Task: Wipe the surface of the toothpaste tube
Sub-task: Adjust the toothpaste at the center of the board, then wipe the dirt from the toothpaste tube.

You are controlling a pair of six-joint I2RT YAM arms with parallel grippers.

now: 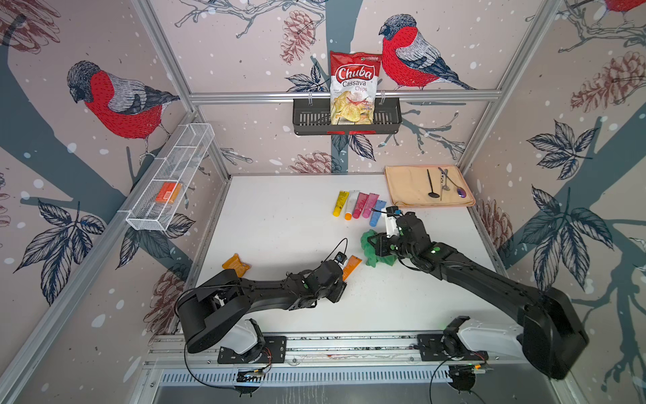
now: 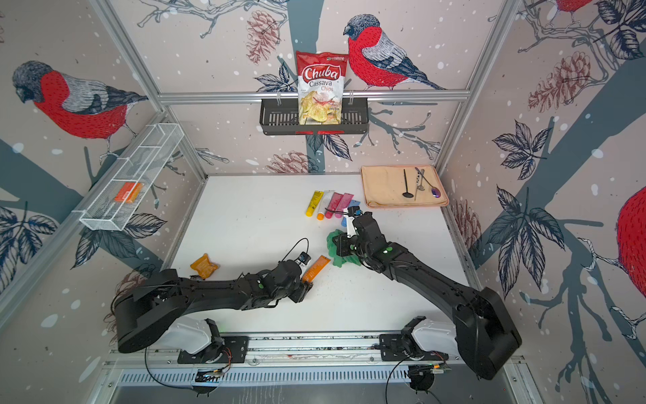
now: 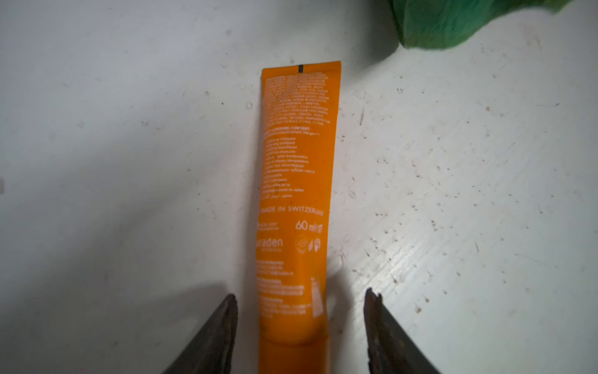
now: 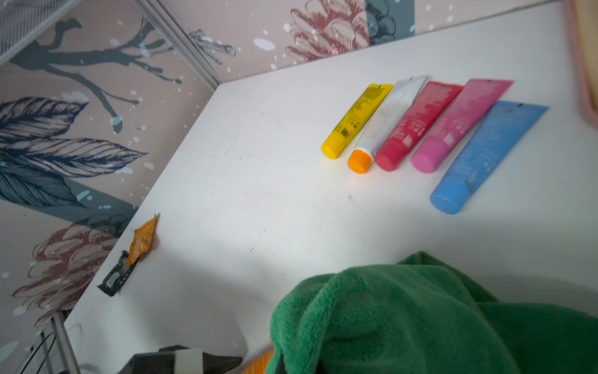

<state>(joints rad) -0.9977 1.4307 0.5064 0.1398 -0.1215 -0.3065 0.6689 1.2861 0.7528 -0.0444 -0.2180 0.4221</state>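
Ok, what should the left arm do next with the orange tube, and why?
Probably close the left gripper on the tube. Its jaws stand open on either side of the cap end without touching it, the tube lies flat, and the right gripper holds the cloth close by, ready to wipe.

White table (image 1: 279, 227): orange tube (image 1: 352, 265), 5-tube row (image 1: 360, 205), beige mat (image 1: 405, 189), orange packet (image 1: 237, 264).
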